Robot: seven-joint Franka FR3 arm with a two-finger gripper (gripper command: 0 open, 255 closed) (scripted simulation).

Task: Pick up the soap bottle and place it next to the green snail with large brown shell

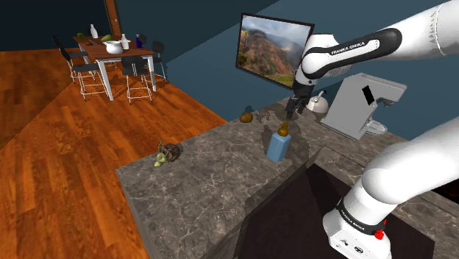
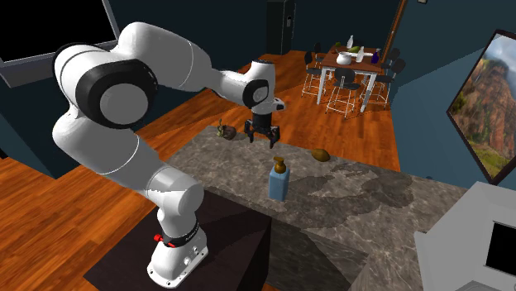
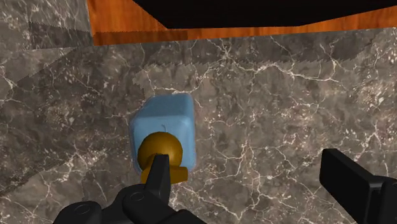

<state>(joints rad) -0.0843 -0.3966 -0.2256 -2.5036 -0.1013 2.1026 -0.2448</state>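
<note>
The grey stone counter (image 1: 221, 176) holds everything. The black gripper (image 1: 295, 110) hangs above it, wide open and empty. The blue soap bottle (image 1: 279, 145) stands straight up near the counter's stand-side edge, under one finger, not between both. The snail (image 1: 168, 153) sits by the floor-side edge.

pale blue boxy soap bottle (image 3: 167, 121) with amber pump top | stands on grey veined marble worktop (image 3: 286, 95) | black gripper (image 3: 245, 168) spread apart, one finger overlapping pump
</note>
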